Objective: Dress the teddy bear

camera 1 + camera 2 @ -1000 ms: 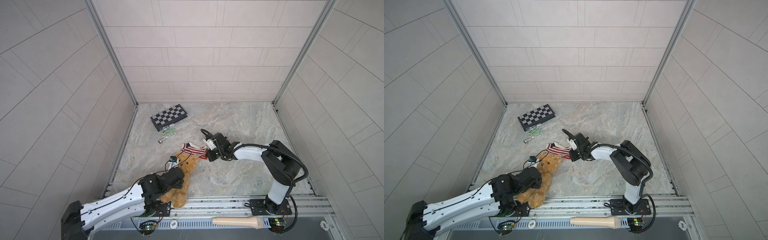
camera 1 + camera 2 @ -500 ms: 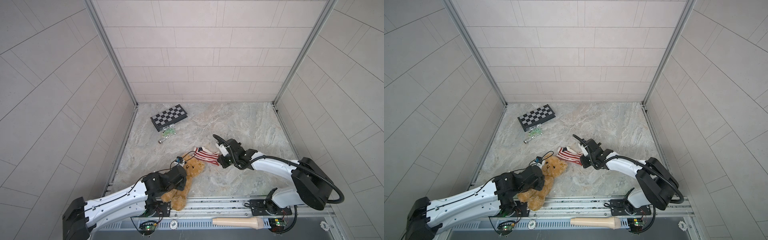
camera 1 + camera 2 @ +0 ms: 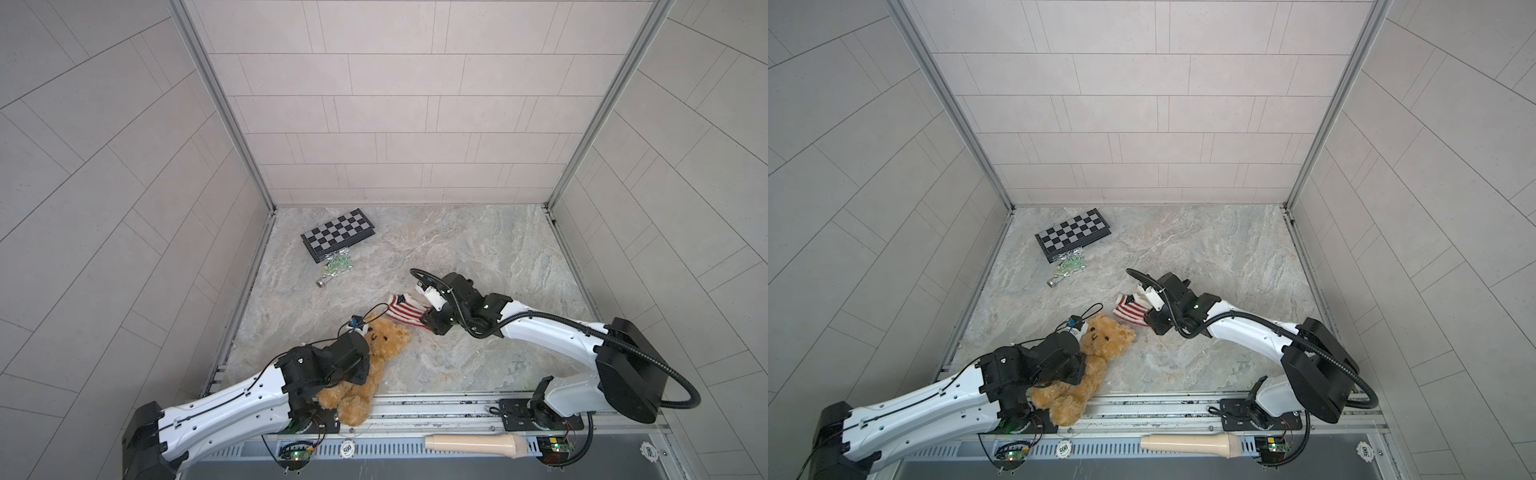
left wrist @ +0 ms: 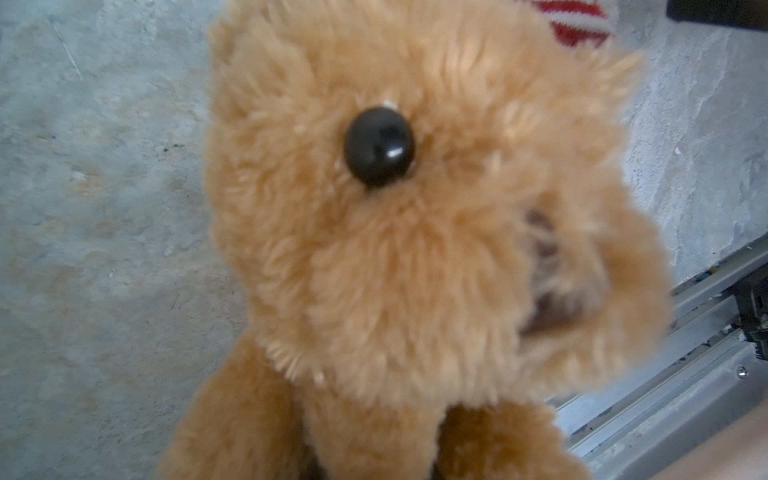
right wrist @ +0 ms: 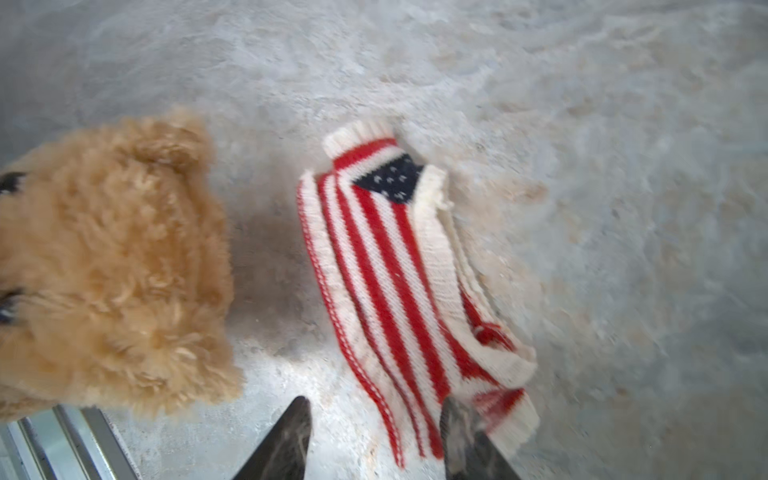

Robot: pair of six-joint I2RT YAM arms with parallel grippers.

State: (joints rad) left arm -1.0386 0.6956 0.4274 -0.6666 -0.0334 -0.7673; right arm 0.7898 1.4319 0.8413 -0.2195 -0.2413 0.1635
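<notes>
In both top views the left gripper (image 3: pixel 357 359) lies over the chest of the teddy bear (image 3: pixel 386 345), reaching in from 7 o'clock. Its fingers are hidden behind its black housing and the fur, so I cannot tell whether they are spread or pressed on the bear. At 11 o'clock on the marble tabletop (image 3: pixel 478 257), well apart from the bear, a folded chessboard (image 3: pixel 338 235) lies with a clear packet of green pieces (image 3: pixel 338 264) just beside it.

The bear lies face up at about 7 o'clock on the tabletop. Its head points toward 1 o'clock and its legs hang over the metal rail (image 3: pixel 436 405) at the front edge. It is a fluffy golden-tan plush with round ears, stubby limbs and a paler muzzle. The left wrist view, filled by its head (image 4: pixel 415 249), shows a glossy black eye and a dark stitched nose.

At 1 o'clock from the bear's head, a striped sweater (image 5: pixel 386 266) lies flat on the marble. It is red and white with a navy starred patch, and a bare strip separates it from the fur. The right gripper (image 5: pixel 376 440) sits at the sweater's hem with its fingers spread. One finger is on bare marble and the other touches the knit.
</notes>
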